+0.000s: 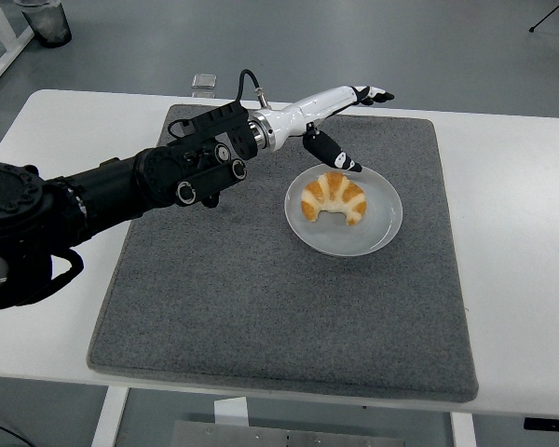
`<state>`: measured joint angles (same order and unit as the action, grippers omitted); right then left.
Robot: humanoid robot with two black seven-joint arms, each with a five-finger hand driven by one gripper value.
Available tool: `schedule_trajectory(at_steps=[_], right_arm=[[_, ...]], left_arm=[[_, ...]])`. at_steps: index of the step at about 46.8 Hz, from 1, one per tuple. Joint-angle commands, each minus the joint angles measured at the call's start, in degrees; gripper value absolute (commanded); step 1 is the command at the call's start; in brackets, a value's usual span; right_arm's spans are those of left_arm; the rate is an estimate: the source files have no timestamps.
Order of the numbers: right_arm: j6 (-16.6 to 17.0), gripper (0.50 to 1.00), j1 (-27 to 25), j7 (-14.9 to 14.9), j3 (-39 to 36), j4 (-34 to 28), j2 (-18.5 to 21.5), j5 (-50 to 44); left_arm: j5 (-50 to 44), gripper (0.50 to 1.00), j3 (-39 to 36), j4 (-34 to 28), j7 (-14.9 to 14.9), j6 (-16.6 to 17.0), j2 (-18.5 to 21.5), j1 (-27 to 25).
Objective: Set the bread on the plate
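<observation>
Bread [334,199] lies on plate [380,233], mid mat [261,298]. Left hand [340,116] open w/ fingers spread, empty, above plate's far-left edge.

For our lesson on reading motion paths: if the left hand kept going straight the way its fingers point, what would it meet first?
Probably nothing: the left hand, open, points right above the grey mat, past the bread on the plate. The way looks free, though height is unclear.
</observation>
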<state>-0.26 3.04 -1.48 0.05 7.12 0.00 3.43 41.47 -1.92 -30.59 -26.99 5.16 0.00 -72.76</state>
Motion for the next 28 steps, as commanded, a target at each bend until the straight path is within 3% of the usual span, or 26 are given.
schedule_trajectory(at_steps=[1, 7, 18, 28], right_arm=[[0.0, 0.952, 0.04, -0.01, -0.05, 0.0, 0.0, 0.0], [0.09, 0.952, 0.04, 0.07, 0.04, 0.0, 0.0, 0.0], [0.0, 0.952, -0.05, -0.01, 0.04, 0.0, 0.0, 0.0], [0.0, 0.952, 0.04, -0.01, 0.04, 0.0, 0.0, 0.0]], left_arm=[[-4.19, 0.988, 0.86, 0.01, 0.01, -0.68, 0.0, -1.15], [-10.6, 0.99, 1.04, 0.01, 0.01, -4.37, 0.17, -2.73], [-25.72, 0.99, 1.3, 0.18, -0.08, -11.22, 4.21, -5.19], [-29.25, 0.99, 11.49, 6.42, -0.08, -17.72, 6.06, -4.32]])
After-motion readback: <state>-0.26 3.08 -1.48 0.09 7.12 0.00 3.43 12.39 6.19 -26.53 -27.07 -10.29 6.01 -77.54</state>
